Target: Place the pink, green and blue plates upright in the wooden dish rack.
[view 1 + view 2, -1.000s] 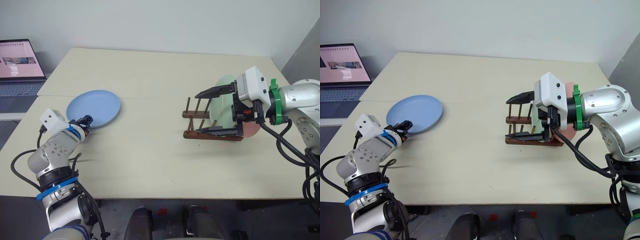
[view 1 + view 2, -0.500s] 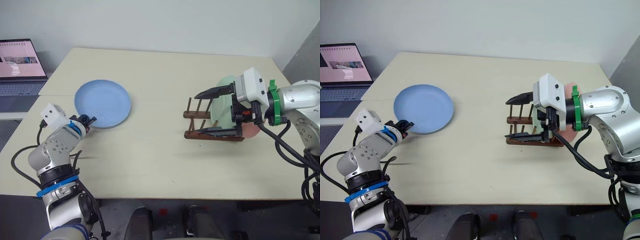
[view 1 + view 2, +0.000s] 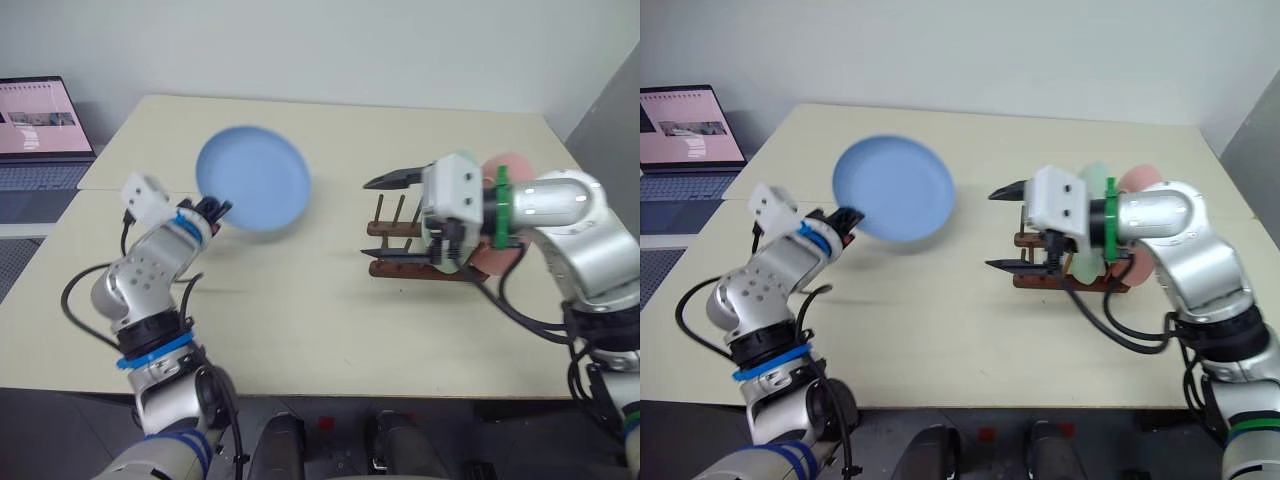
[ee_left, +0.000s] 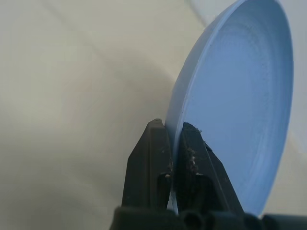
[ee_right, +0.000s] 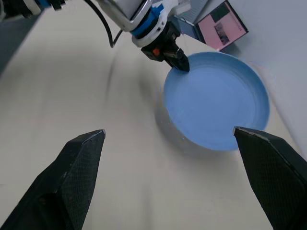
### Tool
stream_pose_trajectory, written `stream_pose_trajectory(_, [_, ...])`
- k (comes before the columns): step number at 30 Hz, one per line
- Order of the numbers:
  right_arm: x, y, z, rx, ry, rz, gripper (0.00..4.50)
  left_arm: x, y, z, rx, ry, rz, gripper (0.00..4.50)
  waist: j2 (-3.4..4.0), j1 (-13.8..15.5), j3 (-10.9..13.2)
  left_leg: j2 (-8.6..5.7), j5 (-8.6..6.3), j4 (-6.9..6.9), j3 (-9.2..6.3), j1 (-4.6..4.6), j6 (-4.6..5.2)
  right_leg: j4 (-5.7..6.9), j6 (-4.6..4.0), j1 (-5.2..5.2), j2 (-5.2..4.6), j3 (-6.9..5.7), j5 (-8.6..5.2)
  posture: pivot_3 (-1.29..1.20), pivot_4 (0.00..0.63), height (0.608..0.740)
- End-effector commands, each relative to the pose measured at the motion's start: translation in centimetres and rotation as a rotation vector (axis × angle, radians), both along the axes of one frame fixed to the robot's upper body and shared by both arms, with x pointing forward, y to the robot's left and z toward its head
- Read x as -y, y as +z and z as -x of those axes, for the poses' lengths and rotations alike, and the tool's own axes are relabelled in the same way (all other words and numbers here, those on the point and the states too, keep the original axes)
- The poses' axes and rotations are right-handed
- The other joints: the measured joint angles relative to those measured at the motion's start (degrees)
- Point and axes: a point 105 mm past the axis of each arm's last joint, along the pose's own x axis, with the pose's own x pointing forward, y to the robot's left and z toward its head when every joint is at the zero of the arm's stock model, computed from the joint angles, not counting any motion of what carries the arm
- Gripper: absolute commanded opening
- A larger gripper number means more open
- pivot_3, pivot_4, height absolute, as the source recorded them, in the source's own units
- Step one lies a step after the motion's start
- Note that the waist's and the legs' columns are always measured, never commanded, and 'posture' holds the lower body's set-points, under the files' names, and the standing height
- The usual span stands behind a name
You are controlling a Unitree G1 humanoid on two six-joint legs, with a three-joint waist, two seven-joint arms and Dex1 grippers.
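The blue plate (image 3: 253,179) hangs tilted above the pale table (image 3: 300,320), its rim pinched in the clenched left gripper (image 3: 215,208). Well to its right the wooden dish rack (image 3: 400,250) sits on the table, holding the green plate (image 3: 1096,185) and pink plate (image 3: 1137,180) upright. The right gripper (image 3: 1002,227) hovers by the rack, jaws spread wide, empty. Bare tabletop lies between plate and rack. A laptop (image 3: 40,125) sits past the table's left edge, against a plain wall (image 3: 330,45).

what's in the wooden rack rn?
The small dark wooden dish rack holds a pale green plate and a pink plate upright behind it. Their middle parts are covered by the right gripper and arm.
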Motion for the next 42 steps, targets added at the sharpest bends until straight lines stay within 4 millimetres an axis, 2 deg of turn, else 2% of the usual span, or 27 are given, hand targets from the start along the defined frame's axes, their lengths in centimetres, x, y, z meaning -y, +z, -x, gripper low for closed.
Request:
stream_pose_trajectory(1, [-1.9, 0.0, -1.4, 0.211, -0.033, 0.068, 4.5, 2.9, 3.4, 0.0, 0.078, -0.049, -0.006, 0.01, 0.0, -0.1, 0.0, 0.01, 0.0, -0.02, 0.0, 0.02, 0.0, 0.0, 0.0, 0.0, 0.03, 0.03, 0.0, 0.0, 0.15, 0.728])
stream_pose_trajectory(6, [-4.4, -0.8, -4.3, 0.448, -0.091, 0.178, 4.5, 5.7, 5.1, -0.3, 0.094, -0.109, 0.024, 0.01, 0.0, -0.4, 0.0, 0.05, 0.01, -0.07, 0.02, 0.03, -0.03, 0.02, -0.01, -0.09, 0.09, 0.09, 0.0, 0.0, 0.15, 0.728])
stream_pose_trajectory(12, [-5.5, -1.4, -6.6, 0.545, -0.15, 0.217, 4.5, 6.5, 5.8, -0.1, 0.096, -0.145, 0.05, 0.01, 0.0, -0.2, 0.0, 0.05, 0.02, -0.08, 0.02, 0.0, -0.06, 0.02, -0.02, -0.09, 0.09, 0.05, 0.0, 0.0, 0.15, 0.728])
stream_pose_trajectory(16, [-5.4, -2.3, -7.9, 0.564, -0.18, 0.252, 3.58, 6.8, 6.1, 0.1, 0.096, -0.156, 0.068, 0.0, 0.0, -0.2, 0.0, 0.03, 0.03, -0.06, 0.03, 0.0, -0.06, 0.02, -0.02, -0.08, 0.06, 0.07, 0.01, 0.0, 0.15, 0.728])
stream_pose_trajectory(25, [-5.3, -2.5, -8.9, 0.579, -0.201, 0.254, 0.12, 6.9, 5.7, 0.6, 0.075, -0.172, 0.084, 0.0, 0.0, -0.2, 0.0, 0.03, 0.03, -0.07, 0.02, 0.0, -0.08, 0.04, -0.03, -0.09, 0.07, 0.06, 0.01, 0.0, 0.15, 0.728])
stream_pose_trajectory(31, [-5.3, -2.0, -8.7, 0.584, -0.197, 0.233, 0.03, 5.9, 5.1, 0.8, 0.071, -0.221, 0.028, 0.0, 0.0, -0.2, 0.0, 0.04, 0.04, -0.08, 0.02, 0.01, -0.09, 0.05, -0.03, -0.09, 0.08, 0.05, 0.01, 0.0, 0.15, 0.728])
stream_pose_trajectory(35, [-5.4, -1.7, -8.4, 0.587, -0.189, 0.219, 0.0, 5.2, 5.0, 1.6, 0.109, -0.322, -0.037, 1.16, 0.01, -0.5, 0.0, 0.06, 0.04, -0.1, 0.02, 0.03, -0.13, 0.07, -0.03, -0.09, 0.09, 0.05, 0.01, 0.0, 0.15, 0.728])
stream_pose_trajectory(37, [-5.4, -1.6, -8.3, 0.591, -0.183, 0.217, 0.0, 3.9, 4.9, 2.3, 0.139, -0.374, -0.082, 1.76, 0.02, -0.6, 0.0, 0.07, 0.09, -0.12, 0.01, 0.04, -0.22, 0.08, -0.04, -0.1, 0.09, 0.04, 0.01, 0.0, 0.15, 0.728])
stream_pose_trajectory(39, [-5.4, -1.3, -8.1, 0.595, -0.178, 0.214, 0.0, 2.4, 6.0, 3.3, 0.223, -0.437, -0.108, 2.3, 0.03, -1.2, 0.0, 0.08, 0.11, -0.14, 0.02, 0.03, -0.3, 0.1, -0.06, -0.13, 0.1, 0.01, 0.0, 0.0, 0.15, 0.728])
stream_pose_trajectory(42, [-5.4, -0.6, -7.6, 0.597, -0.163, 0.187, 0.0, -1.0, 8.0, 4.3, 0.353, -0.437, -0.214, 3.19, 0.03, -1.6, 0.0, 0.12, 0.12, -0.16, -0.01, 0.02, -0.36, 0.11, -0.09, -0.14, 0.1, -0.05, -0.01, 0.0, 0.15, 0.728])
